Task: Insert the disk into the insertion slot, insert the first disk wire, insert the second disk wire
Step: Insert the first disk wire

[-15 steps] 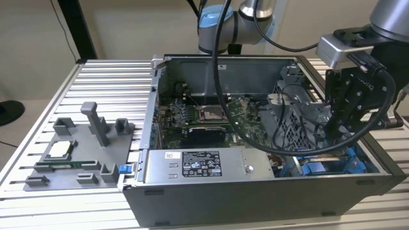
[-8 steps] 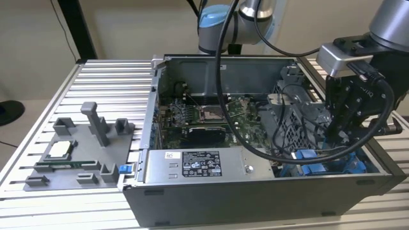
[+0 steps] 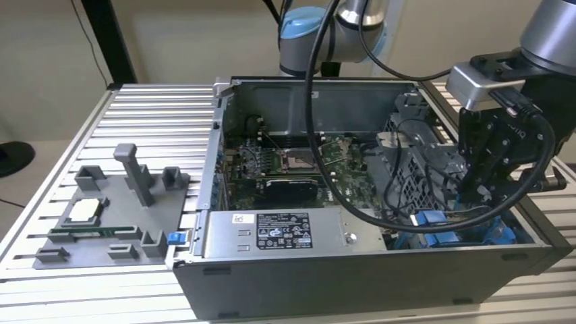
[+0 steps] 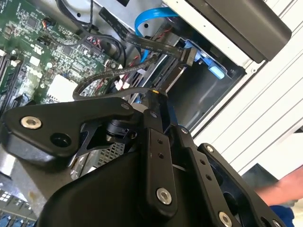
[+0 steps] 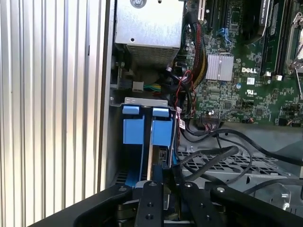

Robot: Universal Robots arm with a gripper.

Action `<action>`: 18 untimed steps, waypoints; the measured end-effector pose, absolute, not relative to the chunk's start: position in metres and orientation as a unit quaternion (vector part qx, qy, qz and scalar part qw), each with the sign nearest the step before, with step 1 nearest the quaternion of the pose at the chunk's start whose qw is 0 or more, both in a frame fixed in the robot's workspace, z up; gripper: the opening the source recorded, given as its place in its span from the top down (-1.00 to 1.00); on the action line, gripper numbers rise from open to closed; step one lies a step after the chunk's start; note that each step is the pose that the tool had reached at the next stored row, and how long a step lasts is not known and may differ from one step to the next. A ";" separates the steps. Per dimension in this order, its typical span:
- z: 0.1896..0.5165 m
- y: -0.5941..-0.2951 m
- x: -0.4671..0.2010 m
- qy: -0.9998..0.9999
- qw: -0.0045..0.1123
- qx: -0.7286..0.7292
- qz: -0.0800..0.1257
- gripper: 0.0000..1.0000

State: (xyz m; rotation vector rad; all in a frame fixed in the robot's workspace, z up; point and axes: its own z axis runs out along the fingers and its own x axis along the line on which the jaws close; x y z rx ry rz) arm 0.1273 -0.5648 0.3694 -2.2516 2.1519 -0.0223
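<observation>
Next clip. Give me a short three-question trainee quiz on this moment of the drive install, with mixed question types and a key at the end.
1. True or false: the gripper is outside the computer case.
2. Multiple choice: what colour are the plastic pieces at the insertion slot in the first wrist view? A) red B) bright blue C) yellow
3. Fill in the blank: the grey fixture tray lies on the table to the exterior view's ____ of the computer case.

Key: 1 false, it reaches down into the case at the exterior view's right end; 2 B; 3 left.
</observation>
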 end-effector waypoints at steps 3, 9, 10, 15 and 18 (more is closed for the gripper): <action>0.369 -0.565 0.127 0.691 0.013 -0.723 -0.007 1.00; 0.368 -0.565 0.128 0.691 0.014 -0.723 -0.007 1.00; 0.367 -0.565 0.129 0.691 0.014 -0.723 -0.007 1.00; 0.363 -0.566 0.135 0.691 0.016 -0.723 -0.005 1.00; 0.361 -0.567 0.141 0.691 0.017 -0.723 -0.004 1.00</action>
